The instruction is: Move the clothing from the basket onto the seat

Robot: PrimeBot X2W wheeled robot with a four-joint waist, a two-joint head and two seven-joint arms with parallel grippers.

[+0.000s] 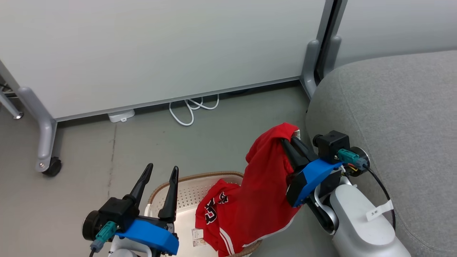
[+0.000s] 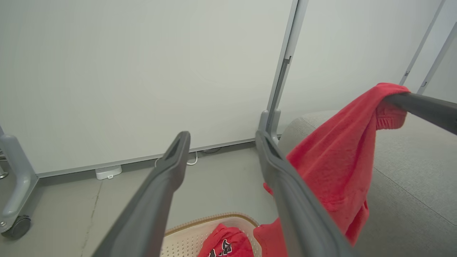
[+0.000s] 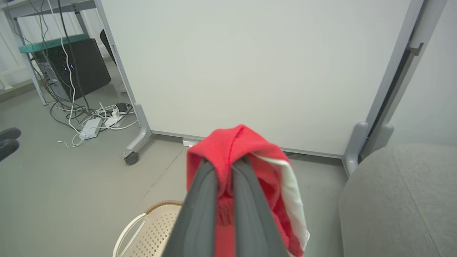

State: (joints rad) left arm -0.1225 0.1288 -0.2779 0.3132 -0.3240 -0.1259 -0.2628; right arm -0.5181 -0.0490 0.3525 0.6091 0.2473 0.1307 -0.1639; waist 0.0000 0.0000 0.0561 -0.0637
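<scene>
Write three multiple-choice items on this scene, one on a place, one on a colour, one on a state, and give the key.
1. In the head view, on which side of the basket is the seat?
A. left
B. below
C. right

2. What colour is the garment held up by the right gripper?
A. blue
B. red
C. green

3. How do the jaws of the left gripper stand?
A. open, holding nothing
B. shut on cloth
C. shut on a handle

Key:
1 C, the grey seat rises at the basket's right.
2 B, bright red cloth hangs from the shut jaws.
3 A, bare floor shows in the gap between them.
</scene>
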